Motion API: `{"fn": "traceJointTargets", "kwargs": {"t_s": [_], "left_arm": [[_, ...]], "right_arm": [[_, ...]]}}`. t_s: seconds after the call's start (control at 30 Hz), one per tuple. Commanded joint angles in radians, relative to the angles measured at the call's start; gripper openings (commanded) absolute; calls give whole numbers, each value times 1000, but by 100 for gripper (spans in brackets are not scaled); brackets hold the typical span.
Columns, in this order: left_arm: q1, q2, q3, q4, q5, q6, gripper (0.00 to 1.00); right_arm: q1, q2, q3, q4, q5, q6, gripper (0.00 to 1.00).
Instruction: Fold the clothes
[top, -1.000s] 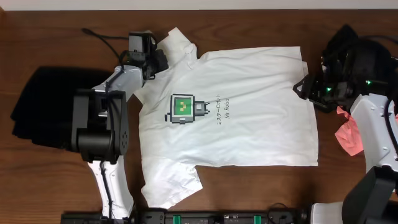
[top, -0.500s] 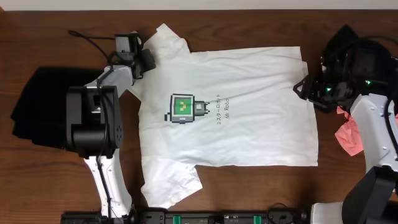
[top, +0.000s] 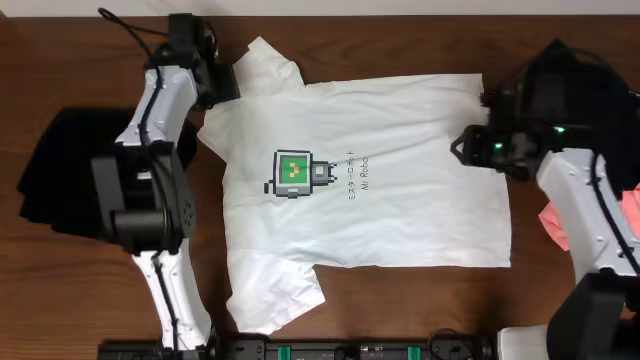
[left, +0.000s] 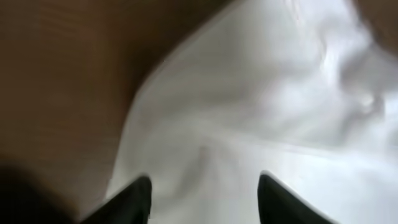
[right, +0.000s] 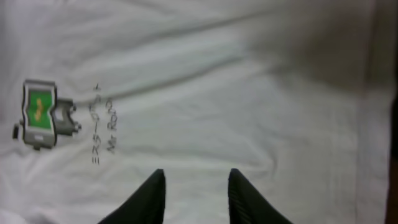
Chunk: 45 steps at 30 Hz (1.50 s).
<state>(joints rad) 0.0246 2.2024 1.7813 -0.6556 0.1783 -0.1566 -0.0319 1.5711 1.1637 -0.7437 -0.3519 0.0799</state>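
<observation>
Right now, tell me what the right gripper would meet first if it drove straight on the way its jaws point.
The white T-shirt: the right gripper points at plain cloth beside the robot print, with nothing else in line. How high it hangs above the cloth is unclear.

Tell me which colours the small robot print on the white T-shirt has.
The robot print is green and grey with dark outlines; the overhead view shows it best.

Left arm (top: 150, 190) stands between T-shirt (top: 400, 200) and black garment (top: 55, 180).
</observation>
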Motion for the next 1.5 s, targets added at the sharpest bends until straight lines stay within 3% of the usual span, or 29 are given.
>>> {"fn": "traceJointTargets", "kwargs": {"t_s": [0.0, 0.1, 0.3, 0.53, 0.63, 0.77, 0.93, 1.13, 1.27, 1.47], "left_arm": [[3, -101, 18, -125, -4, 18, 45], [3, -138, 18, -267, -5, 2, 36], [19, -148, 8, -517, -7, -113, 33], [49, -155, -17, -651, -58, -115, 24], [66, -162, -45, -652, -76, -114, 23], [104, -163, -85, -653, -74, -114, 22], [131, -175, -102, -659, -55, -48, 22], [115, -175, -151, -553, 23, -13, 37], [98, -175, -217, -441, 176, 3, 40], [67, -175, -259, -336, 222, 3, 46]], "right_arm": [[65, 20, 1, 2, 57, -44, 25], [93, 61, 1, 3, 79, -38, 24], [121, 169, 1, -27, 48, -4, 47], [158, 264, 1, -71, 49, 2, 47], [164, 264, 1, -72, 107, 44, 46], [148, 268, -8, -79, 347, 143, 32], [82, 294, -16, -80, 425, 146, 18], [-20, 303, -17, -78, 468, 179, 14], [-72, 303, -17, -79, 446, 181, 14], [-78, 303, -16, -69, 412, 161, 14]]}}
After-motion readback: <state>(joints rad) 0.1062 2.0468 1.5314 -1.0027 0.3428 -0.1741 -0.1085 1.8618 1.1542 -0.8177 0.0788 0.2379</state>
